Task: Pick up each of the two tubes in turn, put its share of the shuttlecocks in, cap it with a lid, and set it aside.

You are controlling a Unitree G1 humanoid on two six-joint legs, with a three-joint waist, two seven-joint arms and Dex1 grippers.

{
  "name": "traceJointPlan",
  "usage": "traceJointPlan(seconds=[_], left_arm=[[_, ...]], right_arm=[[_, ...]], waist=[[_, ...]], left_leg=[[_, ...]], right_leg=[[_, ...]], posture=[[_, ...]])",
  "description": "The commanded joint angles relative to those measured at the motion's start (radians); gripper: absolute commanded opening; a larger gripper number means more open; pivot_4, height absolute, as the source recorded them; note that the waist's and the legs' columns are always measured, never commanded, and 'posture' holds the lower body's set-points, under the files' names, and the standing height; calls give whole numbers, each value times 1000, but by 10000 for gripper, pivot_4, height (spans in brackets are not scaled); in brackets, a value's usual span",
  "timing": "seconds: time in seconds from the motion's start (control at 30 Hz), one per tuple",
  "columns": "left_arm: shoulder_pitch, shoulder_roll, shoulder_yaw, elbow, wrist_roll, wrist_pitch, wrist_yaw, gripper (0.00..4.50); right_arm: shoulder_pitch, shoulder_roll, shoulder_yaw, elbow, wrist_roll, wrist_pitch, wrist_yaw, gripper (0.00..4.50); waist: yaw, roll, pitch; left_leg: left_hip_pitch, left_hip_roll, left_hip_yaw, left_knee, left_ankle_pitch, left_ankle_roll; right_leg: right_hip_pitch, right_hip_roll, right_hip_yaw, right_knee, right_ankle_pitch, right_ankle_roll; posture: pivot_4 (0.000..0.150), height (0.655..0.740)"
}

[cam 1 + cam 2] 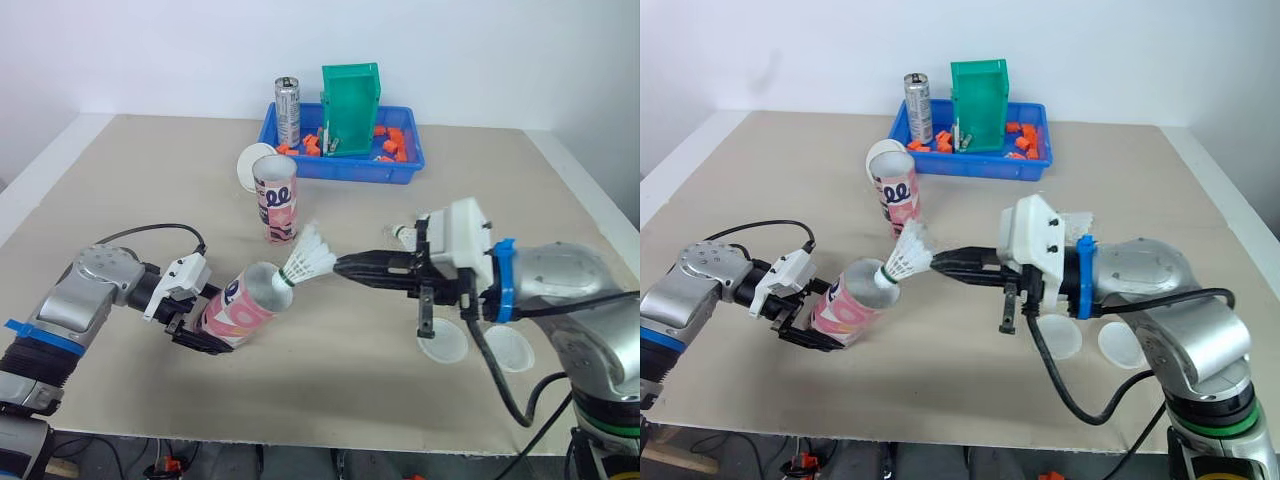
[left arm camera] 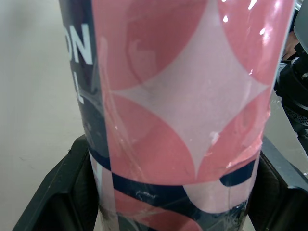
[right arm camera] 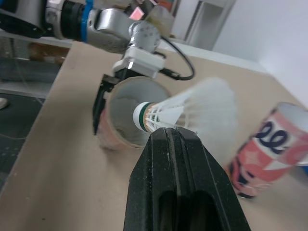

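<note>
Closest in are two white lids, lying flat just beside each other on the surface near its front edge, under the right forearm.

Right claw has its fingers pressed together, pinching the feather skirt of a shuttlecock. The cork end points away from the claw and sits right at the open mouth of the held tube. Can't tell if the cork is touching the rim.

That tube is tilted, mouth up and toward the right claw. Left claw is clamped on its lower half, with a black finger on each side of the pink and navy wrap.

Left forearm comes in low from the left side, roughly level over the surface. Right arm is bent at the elbow, with the forearm reaching across toward the robot's left.

Further out, a second tube stands upright with its mouth open, behind the held one and well apart from it. Another white lid sits just behind it to the left. A spare shuttlecock lies on the surface just behind the right wrist.

At the far side a blue tray holds a green bin, a silver can standing upright and some orange bits
</note>
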Motion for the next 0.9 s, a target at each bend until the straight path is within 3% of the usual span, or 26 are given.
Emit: traceJointPlan(seconds=[0.03,0.17,0.27,0.33,0.4,0.53,0.7,0.9], left_arm=[[-22,15,27,-14,-14,4,0,36190],[-28,12,26,-10,-14,3,0,36190],[-30,12,25,-8,-14,3,0,36190],[-32,12,26,-7,-15,5,0,36190],[-31,13,27,-7,-15,6,0,36190],[-26,13,33,-11,-15,9,0,36190],[-11,13,42,-21,-16,12,0,36190],[-2,11,44,-12,-13,9,0,36190]], right_arm=[[-29,16,43,-16,-26,-35,-6,390],[-46,40,92,6,-22,-36,12,390],[-49,36,99,14,27,-6,46,9053],[-56,37,82,26,25,1,29,18602],[-39,18,-4,18,124,36,38,25319],[100,-61,-194,26,204,80,16,25319],[381,-145,-355,98,51,2,14,25319],[624,-157,-514,208,-9,-47,64,25319]], waist=[[0,0,0],[0,0,0],[0,0,0],[0,0,0],[0,0,0],[7,-1,0],[6,-1,0],[-1,-1,0]], left_leg=[[0,0,0,0,0,0],[0,0,0,0,0,0],[0,0,0,0,0,0],[0,0,0,0,0,0],[0,0,0,0,0,0],[0,0,-1,0,0,0],[0,0,-1,0,0,0],[2,0,-1,1,0,0]], right_leg=[[0,0,0,0,0,0],[0,0,0,0,0,0],[0,0,0,0,0,0],[0,0,0,0,0,0],[0,0,0,0,0,0],[1,0,-1,0,-1,1],[1,-1,-1,-1,-1,1],[3,-1,-1,0,0,1]], posture=[[1500,7362],[1500,7362],[1500,7362],[1500,7362],[1500,7362],[1500,7362],[1500,7362],[1500,7362]])
